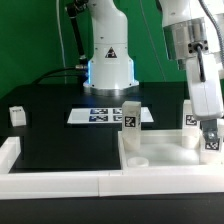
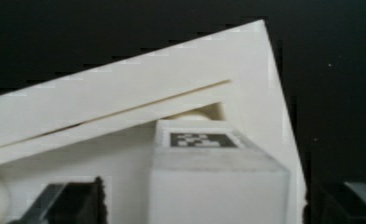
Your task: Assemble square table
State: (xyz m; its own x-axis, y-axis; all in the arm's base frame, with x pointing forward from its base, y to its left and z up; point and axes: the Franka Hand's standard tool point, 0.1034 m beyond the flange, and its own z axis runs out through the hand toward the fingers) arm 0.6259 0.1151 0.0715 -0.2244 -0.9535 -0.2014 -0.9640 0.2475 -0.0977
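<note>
Loosely, gripper (image 2: 212,205) straddling leg (image 2: 208,168), tabletop (image 2: 162,88) corner

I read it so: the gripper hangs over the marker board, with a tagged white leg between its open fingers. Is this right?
Not quite. The gripper hangs over a corner of the square table top, not over the marker board, which lies apart; the wrist view shows this. The tagged white leg does sit between its open fingers.

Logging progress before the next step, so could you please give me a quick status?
Gripper open, straddling a tagged leg. Leg stands at the table top corner. Nothing seen in the way.
</note>
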